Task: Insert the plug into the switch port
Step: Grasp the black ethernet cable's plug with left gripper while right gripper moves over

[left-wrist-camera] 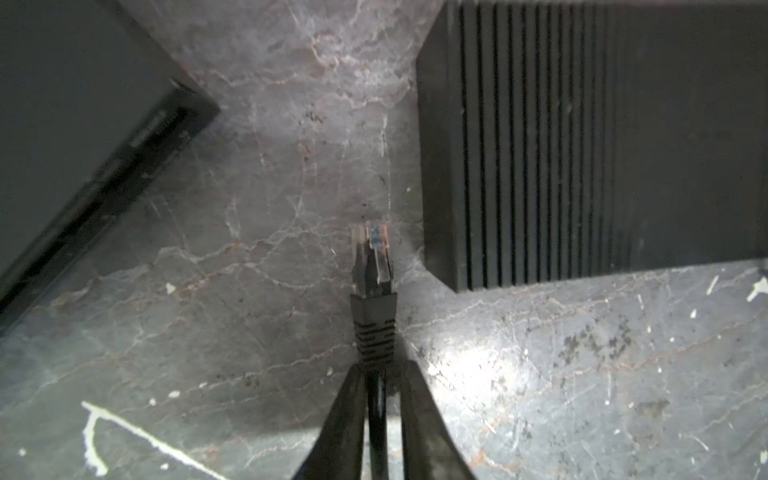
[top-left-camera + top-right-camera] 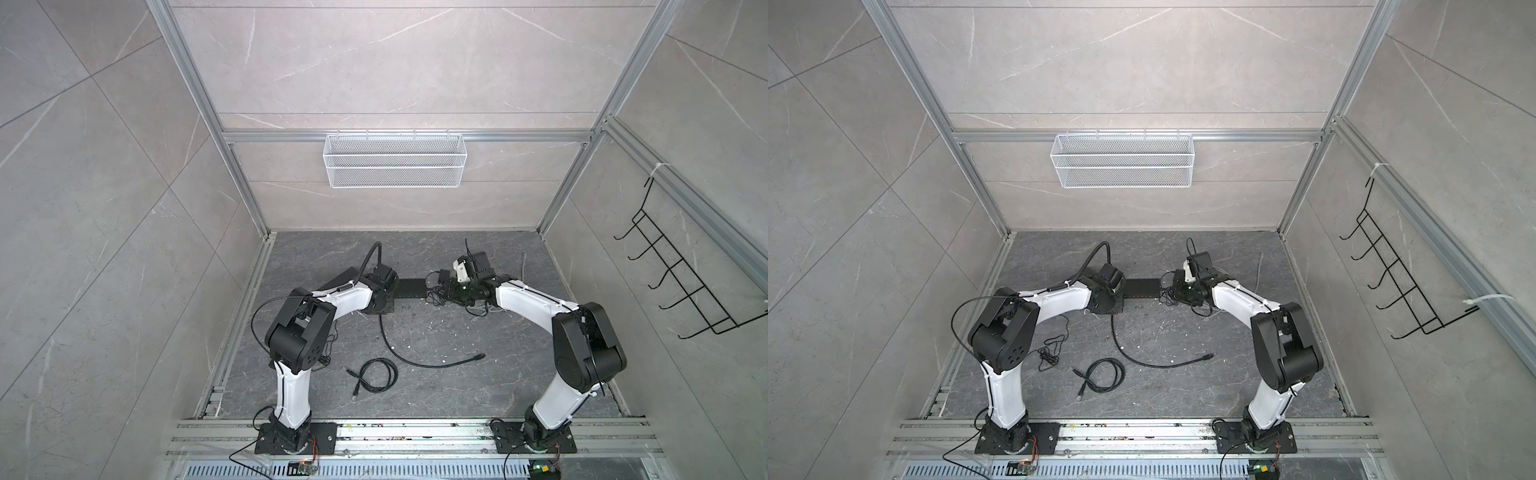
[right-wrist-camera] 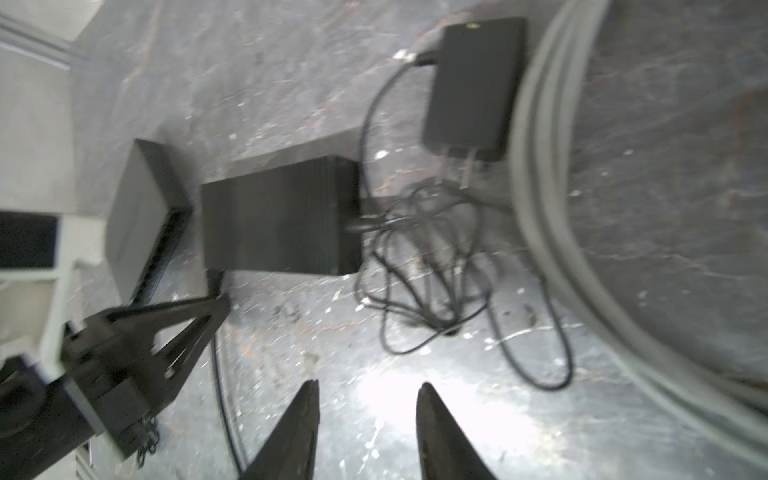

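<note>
Veined stone floor [image 1: 249, 249], clear-tipped black plug [image 1: 374, 266]

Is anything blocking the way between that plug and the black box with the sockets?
Nothing visible: only bare floor lies between the plug and the box with sockets. The left pincer sits astride the cable just behind the plug.

The plug [image 1: 374, 257] is held out just ahead of the left gripper [image 1: 382, 365], with the switch [image 1: 83, 145] found off to its left and a second box [image 1: 540, 145] close on its right. Ahead of the right gripper [image 3: 368, 384], a tangled cord [image 3: 424, 266] and an adapter [image 3: 473, 83] are laid on the counter [image 3: 665, 166].
</note>
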### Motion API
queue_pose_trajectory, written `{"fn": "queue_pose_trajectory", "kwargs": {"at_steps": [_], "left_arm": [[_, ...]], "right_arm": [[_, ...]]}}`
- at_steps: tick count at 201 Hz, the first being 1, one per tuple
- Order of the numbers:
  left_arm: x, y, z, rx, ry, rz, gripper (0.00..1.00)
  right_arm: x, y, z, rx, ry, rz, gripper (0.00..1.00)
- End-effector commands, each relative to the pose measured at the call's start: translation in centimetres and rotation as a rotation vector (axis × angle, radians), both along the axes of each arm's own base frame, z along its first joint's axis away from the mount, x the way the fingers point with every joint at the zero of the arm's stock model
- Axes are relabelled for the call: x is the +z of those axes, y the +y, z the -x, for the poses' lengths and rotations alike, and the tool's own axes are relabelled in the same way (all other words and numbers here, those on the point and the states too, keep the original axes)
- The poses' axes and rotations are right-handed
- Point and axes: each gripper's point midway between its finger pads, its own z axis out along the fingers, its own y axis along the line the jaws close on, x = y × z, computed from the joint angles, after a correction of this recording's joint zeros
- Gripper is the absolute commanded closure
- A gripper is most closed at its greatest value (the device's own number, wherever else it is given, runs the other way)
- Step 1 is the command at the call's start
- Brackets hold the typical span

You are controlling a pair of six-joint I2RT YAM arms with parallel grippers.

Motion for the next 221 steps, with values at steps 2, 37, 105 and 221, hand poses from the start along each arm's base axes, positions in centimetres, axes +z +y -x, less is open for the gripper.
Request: {"fn": "queue_pose_trajectory", "kwargs": {"at_steps": [2, 37, 105, 221], "left_arm": [[0.7, -0.4, 1.0, 0.026, 0.020, 0.068, 0.74], [3.3, 0.7, 0.6, 0.054, -0.016, 0.108, 0.59], [3.4, 1.0, -3.3, 0.027, -0.061, 0.071, 0.57], [1.1, 0.3, -3.4, -0.028, -0.006, 0.018, 0.64]], "right_arm": [[1.4, 3.0, 2.9, 0.161, -0.033, 0.015, 0.59], [1.5, 6.6, 4.8, 0.224, -0.055, -0.028, 0.59], [0.4, 7.8, 4.9, 0.186, -0.054, -0.045, 0.60], [-0.1, 7.4, 5.2, 0.180, -0.043, -0.031, 0.60]]}}
